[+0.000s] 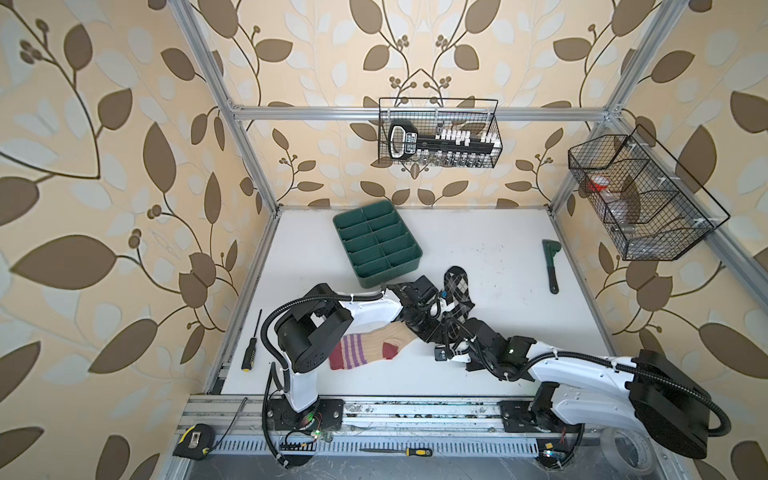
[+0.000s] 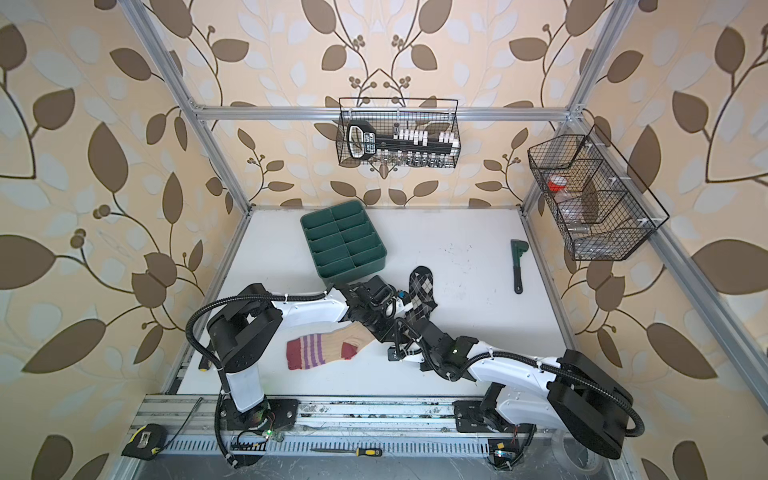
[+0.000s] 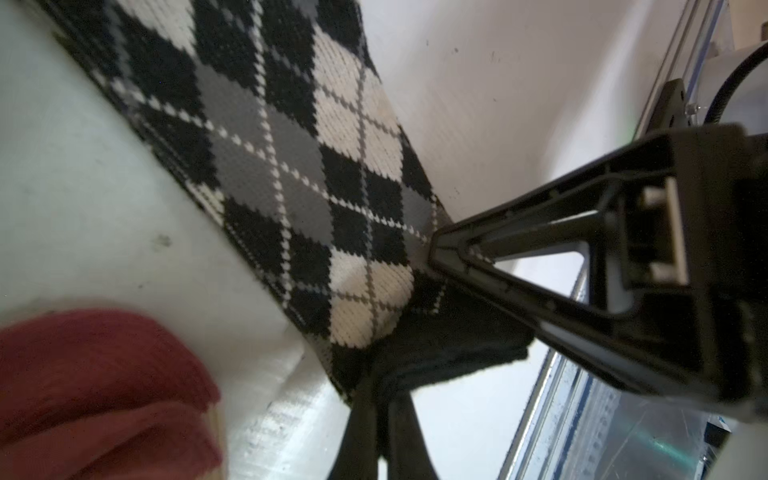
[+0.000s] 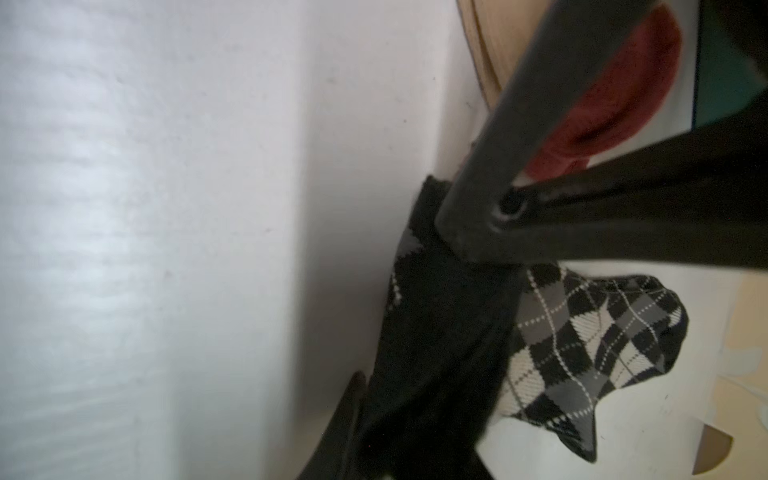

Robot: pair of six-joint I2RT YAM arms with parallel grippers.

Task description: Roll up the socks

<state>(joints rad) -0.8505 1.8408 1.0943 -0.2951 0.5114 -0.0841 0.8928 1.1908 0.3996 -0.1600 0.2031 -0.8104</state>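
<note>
On the worktop (image 1: 498, 257) the beige sock (image 1: 365, 349) lies flat toward the front, and the argyle sock (image 1: 457, 286) to the right of it, toe pointing away. The left gripper (image 3: 376, 399) has its jaws clenched on the argyle sock's black cuff; the right gripper (image 4: 411, 424) crowds the same cuff (whether its jaws have bitten, I cannot tell). For a tidy roll, both should likely pinch the cuff's corners level, then turn it toward the toe, keeping the fabric taut

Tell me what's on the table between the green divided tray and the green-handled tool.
Nothing: in both top views the white table is bare between the tray and the tool. The argyle sock lies just nearer the front.
</note>
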